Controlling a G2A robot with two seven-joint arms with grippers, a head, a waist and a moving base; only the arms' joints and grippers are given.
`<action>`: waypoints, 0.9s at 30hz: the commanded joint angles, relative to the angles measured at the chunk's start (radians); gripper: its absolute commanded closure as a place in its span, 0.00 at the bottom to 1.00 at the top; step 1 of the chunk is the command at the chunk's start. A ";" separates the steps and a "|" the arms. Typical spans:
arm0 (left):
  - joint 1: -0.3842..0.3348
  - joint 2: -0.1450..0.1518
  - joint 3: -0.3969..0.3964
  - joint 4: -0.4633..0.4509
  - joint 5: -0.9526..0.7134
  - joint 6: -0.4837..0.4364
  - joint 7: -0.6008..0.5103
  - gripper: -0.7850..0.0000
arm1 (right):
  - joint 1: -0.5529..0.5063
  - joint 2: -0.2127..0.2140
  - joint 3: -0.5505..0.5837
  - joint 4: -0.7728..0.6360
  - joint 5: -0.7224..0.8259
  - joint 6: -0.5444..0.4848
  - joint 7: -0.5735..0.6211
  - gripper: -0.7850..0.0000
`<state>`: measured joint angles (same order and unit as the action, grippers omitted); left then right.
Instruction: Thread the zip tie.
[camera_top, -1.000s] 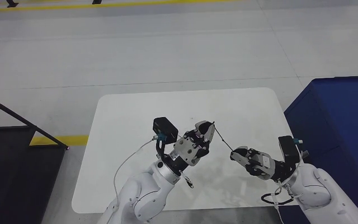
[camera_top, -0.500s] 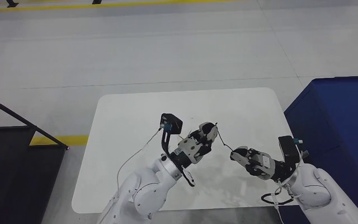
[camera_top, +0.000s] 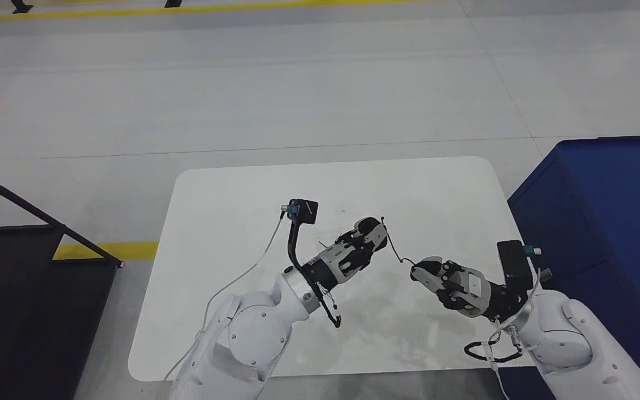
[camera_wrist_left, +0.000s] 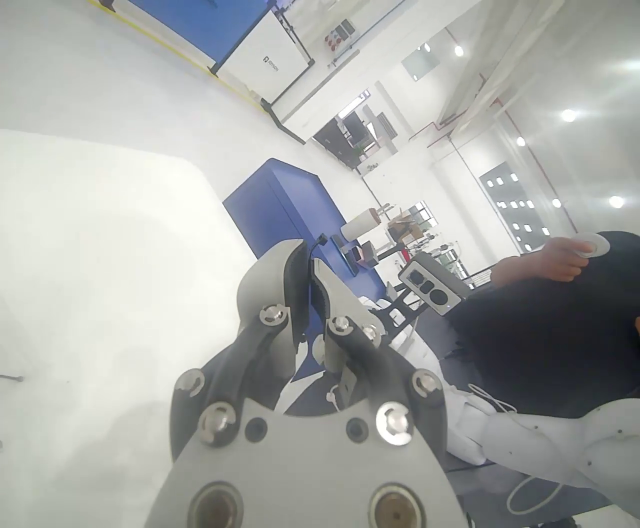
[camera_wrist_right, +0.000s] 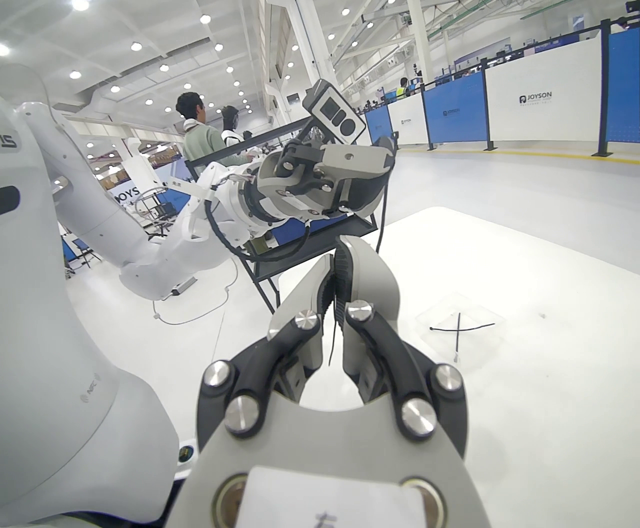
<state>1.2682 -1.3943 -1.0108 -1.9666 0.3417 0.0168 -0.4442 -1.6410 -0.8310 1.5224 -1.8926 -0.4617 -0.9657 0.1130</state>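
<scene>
While it hangs in the air above the middle of the table (camera_top: 240, 220), the zip tie (camera_top: 392, 245) shows as a thin black strand slung in a shallow curve between two grippers. The left gripper (camera_top: 376, 230) has its fingers pinched together on one end, with a short black stub poking past the tips. The right gripper (camera_top: 418, 268) is likewise clamped on the other end, a fine tail trailing back between its fingers. Which end carries the locking head is too small to tell.

Judging by how it bows, the tie is very light and springy rather than limp. It is likely smooth enough to slide or twist in a pinch. It probably wants holding close behind the pointed tip and right at the head, so the free length stays short and easy to aim. Two spare ties (camera_wrist_right: 460, 327) lie crossed, flat on the table.
</scene>
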 joint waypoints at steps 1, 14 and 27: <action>-0.001 0.000 -0.003 -0.001 -0.040 -0.002 -0.017 1.00 | -0.003 -0.003 0.007 -0.002 -0.026 0.007 -0.015 1.00; -0.023 0.002 -0.015 0.002 -0.168 0.075 -0.100 1.00 | -0.013 -0.014 0.037 -0.028 -0.143 0.008 -0.025 1.00; -0.059 0.002 -0.008 0.039 -0.219 0.154 -0.136 1.00 | -0.055 -0.031 0.078 -0.045 -0.263 0.030 -0.144 1.00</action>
<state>1.2098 -1.3929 -1.0190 -1.9287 0.1224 0.1708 -0.5789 -1.6962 -0.8617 1.5995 -1.9385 -0.7241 -0.9356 -0.0302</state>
